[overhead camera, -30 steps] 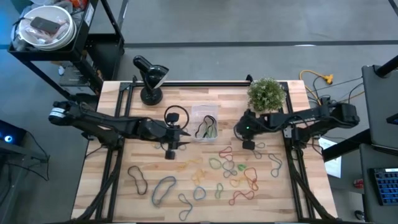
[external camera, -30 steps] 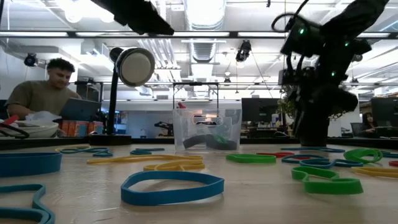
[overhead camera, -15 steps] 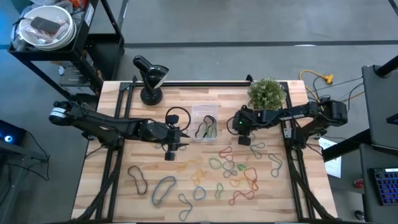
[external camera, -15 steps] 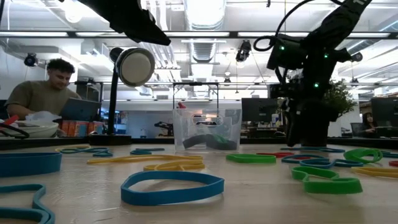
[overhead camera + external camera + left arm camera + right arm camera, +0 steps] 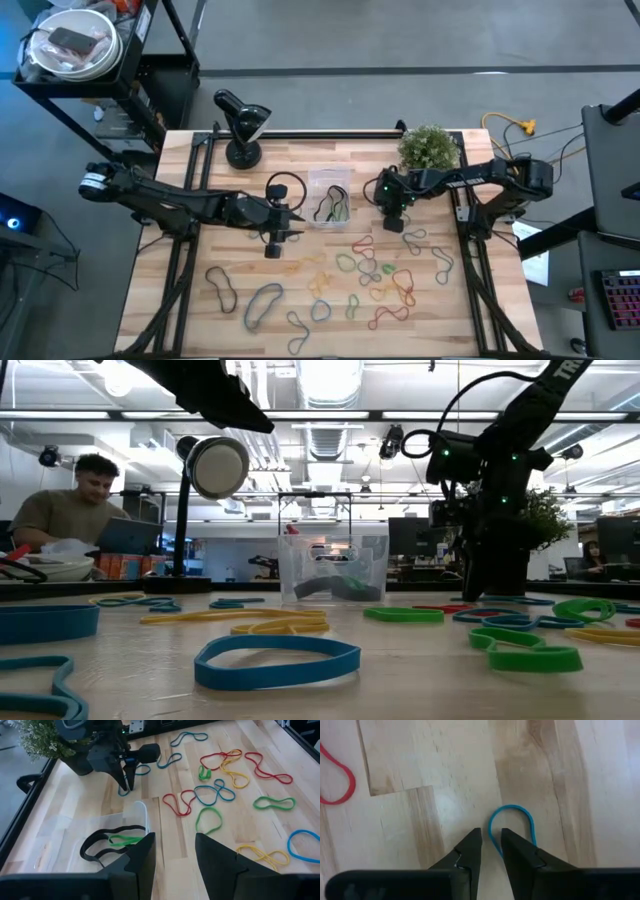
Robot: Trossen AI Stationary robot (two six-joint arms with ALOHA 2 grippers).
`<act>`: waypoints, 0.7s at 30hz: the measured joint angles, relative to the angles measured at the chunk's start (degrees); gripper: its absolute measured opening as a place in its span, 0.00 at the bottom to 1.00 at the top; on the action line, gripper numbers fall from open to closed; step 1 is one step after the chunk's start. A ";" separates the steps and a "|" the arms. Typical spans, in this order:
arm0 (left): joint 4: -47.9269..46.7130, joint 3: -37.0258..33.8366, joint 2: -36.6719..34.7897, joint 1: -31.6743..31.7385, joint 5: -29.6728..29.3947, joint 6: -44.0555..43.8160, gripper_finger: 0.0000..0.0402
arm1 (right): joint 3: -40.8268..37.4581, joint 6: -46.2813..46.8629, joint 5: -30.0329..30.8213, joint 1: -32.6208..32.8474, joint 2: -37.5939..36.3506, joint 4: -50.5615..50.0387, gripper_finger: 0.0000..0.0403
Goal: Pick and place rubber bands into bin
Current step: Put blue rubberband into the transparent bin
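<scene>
Many rubber bands (image 5: 365,270) in several colours lie loose on the near half of the table. The clear bin (image 5: 328,195) stands at the table's middle and holds a black and a green band (image 5: 120,839). My right gripper (image 5: 491,836) points down just right of the bin, open by a narrow gap. Its fingertips stand on either side of one strand of a blue band (image 5: 512,822) that lies flat on the wood. Whether they touch it, I cannot tell. My left gripper (image 5: 175,850) hangs open beside the bin's near left corner, holding nothing.
A potted plant (image 5: 430,150) stands at the far edge behind my right arm. A black desk lamp (image 5: 240,125) and a black cable loop (image 5: 284,187) sit left of the bin. A person (image 5: 70,510) sits beyond the table's far side.
My right gripper has moved a little toward the table's left and far edge, closer to the bin, and has come down toward the blue band. My left arm has sunk slightly.
</scene>
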 joint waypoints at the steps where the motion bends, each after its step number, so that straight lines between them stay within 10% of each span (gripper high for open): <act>1: 0.01 0.00 0.00 0.00 0.00 0.00 0.31 | -0.02 -0.07 -0.83 -0.02 0.09 -0.02 0.16; 21: 0.04 0.00 0.00 0.00 0.00 -0.13 0.31 | 3.89 -3.95 -15.50 4.56 -2.31 0.00 0.02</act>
